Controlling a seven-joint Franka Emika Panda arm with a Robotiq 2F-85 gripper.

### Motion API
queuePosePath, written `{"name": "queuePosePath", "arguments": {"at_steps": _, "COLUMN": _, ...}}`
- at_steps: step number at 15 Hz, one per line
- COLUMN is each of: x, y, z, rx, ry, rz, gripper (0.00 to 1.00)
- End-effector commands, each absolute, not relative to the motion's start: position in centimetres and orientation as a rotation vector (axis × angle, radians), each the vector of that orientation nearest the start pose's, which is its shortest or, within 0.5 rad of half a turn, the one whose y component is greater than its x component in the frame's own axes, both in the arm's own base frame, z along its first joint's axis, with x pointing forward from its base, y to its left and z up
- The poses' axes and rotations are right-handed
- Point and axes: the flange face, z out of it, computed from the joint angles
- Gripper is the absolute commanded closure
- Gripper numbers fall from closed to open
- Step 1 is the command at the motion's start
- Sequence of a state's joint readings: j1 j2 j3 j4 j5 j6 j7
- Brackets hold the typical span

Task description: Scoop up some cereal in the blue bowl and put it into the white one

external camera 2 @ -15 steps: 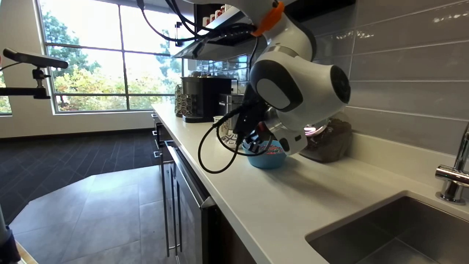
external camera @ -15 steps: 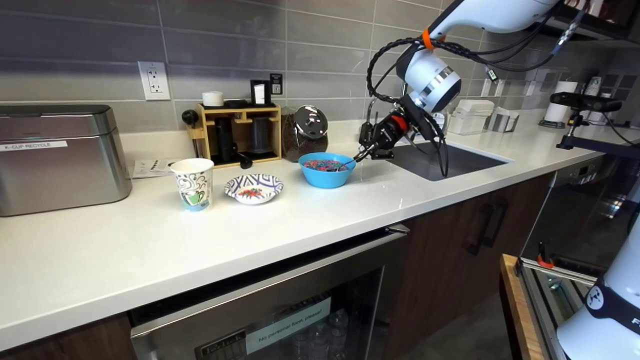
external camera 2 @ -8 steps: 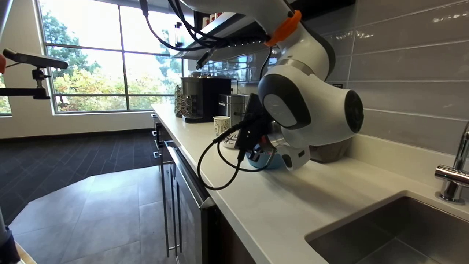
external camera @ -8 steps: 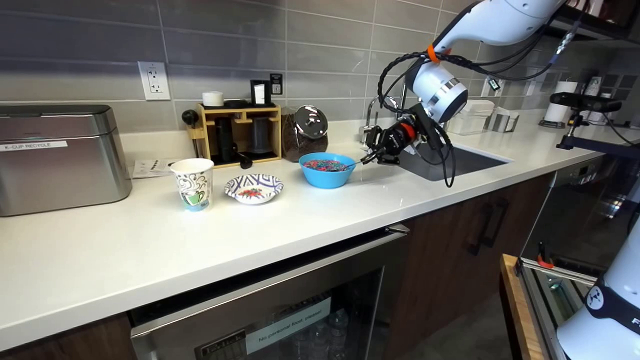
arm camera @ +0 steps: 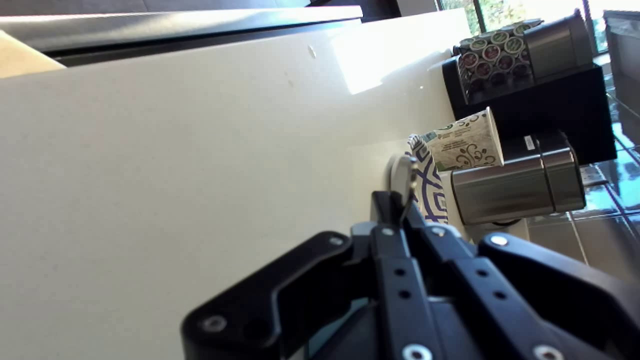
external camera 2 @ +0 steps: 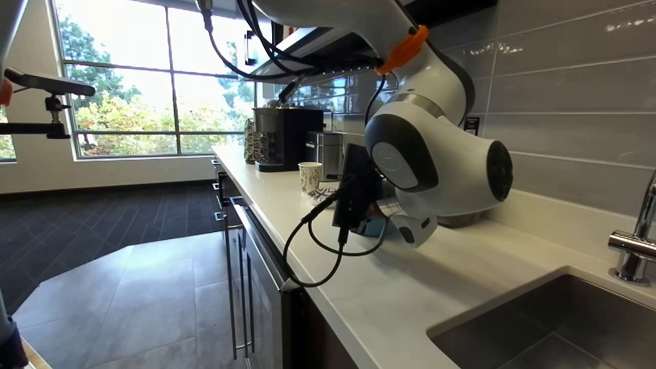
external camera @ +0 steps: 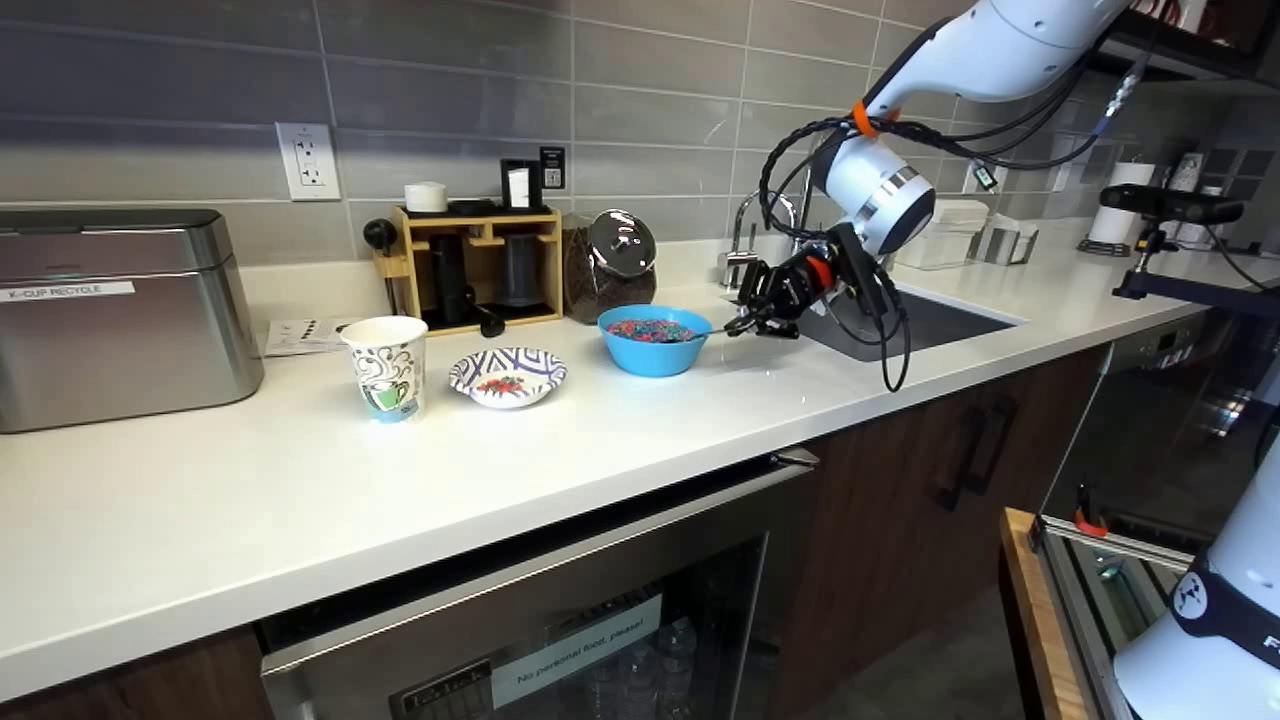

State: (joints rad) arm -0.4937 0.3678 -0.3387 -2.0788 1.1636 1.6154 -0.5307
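Note:
The blue bowl (external camera: 652,356) stands on the counter, filled with red and blue cereal (external camera: 648,331). In an exterior view the arm hides most of the blue bowl (external camera 2: 373,227). The white patterned bowl (external camera: 508,378) holds a little red cereal (external camera: 502,386); its rim also shows in the wrist view (arm camera: 431,187). My gripper (external camera: 738,323) is just outside the blue bowl's rim on the sink side, low over the counter. It is shut on a metal spoon (external camera: 704,333), which crosses the rim into the bowl. The spoon (arm camera: 401,175) sticks out past my fingertips (arm camera: 392,207); its scoop end is unclear.
A patterned paper cup (external camera: 387,368) stands beside the white bowl. A glass jar (external camera: 608,265) and wooden rack (external camera: 480,265) stand behind the bowls. The sink (external camera: 890,322) and faucet (external camera: 738,262) are behind my gripper. A steel bin (external camera: 125,320) stands farther along.
My gripper has moved back from the blue bowl toward the sink and lowered, still holding the spoon. The spoon now lies flatter across the rim. Both bowls have stayed in place.

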Motion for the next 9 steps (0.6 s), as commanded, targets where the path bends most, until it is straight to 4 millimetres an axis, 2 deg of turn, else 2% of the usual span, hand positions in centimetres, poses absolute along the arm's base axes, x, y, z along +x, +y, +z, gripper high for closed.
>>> {"name": "queuePosePath", "arguments": {"at_steps": 1, "x": 42.22, "y": -32.9, "z": 24.35, "rx": -1.794, "ry": 0.824, "rz": -0.092, "gripper": 0.99}}
{"name": "queuePosePath", "arguments": {"at_steps": 9, "x": 41.93, "y": -32.95, "z": 24.3, "rx": -1.827, "ry": 0.742, "rz": -0.154, "gripper": 0.99}}
